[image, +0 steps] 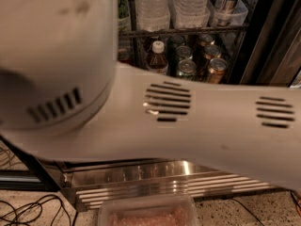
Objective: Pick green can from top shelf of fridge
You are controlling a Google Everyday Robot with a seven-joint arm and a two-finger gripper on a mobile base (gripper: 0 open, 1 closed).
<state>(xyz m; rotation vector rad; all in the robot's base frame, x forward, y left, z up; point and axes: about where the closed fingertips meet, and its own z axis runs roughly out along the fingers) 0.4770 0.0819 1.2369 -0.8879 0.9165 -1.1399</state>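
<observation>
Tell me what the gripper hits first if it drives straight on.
Cannot say: the gripper is out of view. Only the white vented arm shows, crossing before the black-framed fridge and leaving at the right edge.

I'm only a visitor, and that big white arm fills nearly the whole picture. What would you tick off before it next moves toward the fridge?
1. Fridge ahead: ok.
2. Top shelf in sight: ok, its tubs hold water bottles.
3. Green can found: cannot tell; only a green sliver shows past the arm.
4. Gripper in sight: not ok, it is outside the camera view.
5. Unblocked view: not ok, the white arm covers most of it.
6. Floor: not ok, a clear tub and cables lie there.
</observation>
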